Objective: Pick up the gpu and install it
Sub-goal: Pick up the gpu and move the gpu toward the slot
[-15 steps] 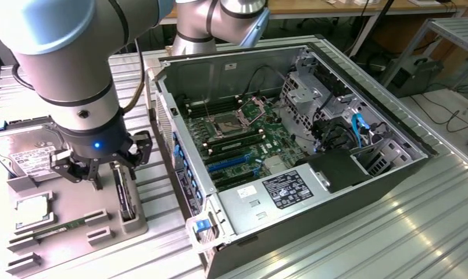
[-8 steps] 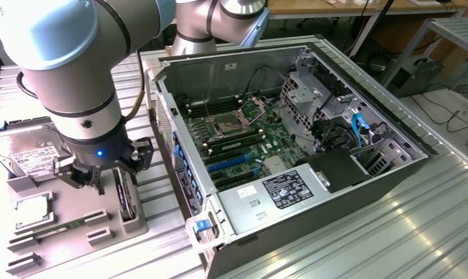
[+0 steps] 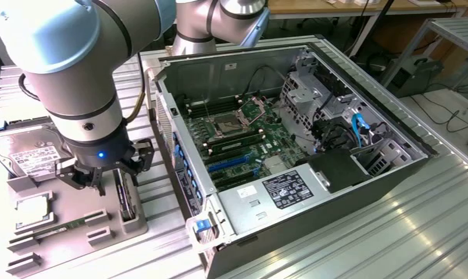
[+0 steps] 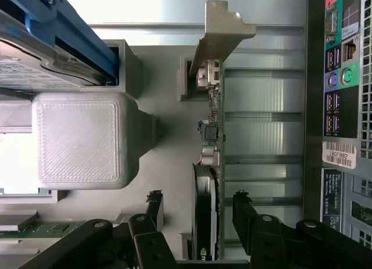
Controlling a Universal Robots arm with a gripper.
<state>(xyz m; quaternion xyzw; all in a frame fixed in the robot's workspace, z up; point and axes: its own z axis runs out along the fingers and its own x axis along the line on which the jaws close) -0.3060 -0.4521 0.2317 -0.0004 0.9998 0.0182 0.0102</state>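
The gpu (image 3: 127, 200) is a thin dark card standing on its edge in a slot of the grey fixture tray (image 3: 102, 232). In the wrist view the gpu (image 4: 210, 164) shows edge-on, its silvery bracket (image 4: 224, 31) at the far end. My gripper (image 3: 110, 174) hangs just over the card and is open. Its black fingertips (image 4: 241, 202) stand on either side of the gpu, with a gap to the card on each side. My gripper (image 4: 197, 202) holds nothing.
To the exterior view's right of the tray lies the open computer case (image 3: 296, 145) with its motherboard (image 3: 242, 136), and the case's rear port panel (image 4: 343, 77) is close by. A silver hard drive (image 3: 28, 154), a processor (image 3: 34, 210) and a green memory stick (image 3: 59, 228) share the tray.
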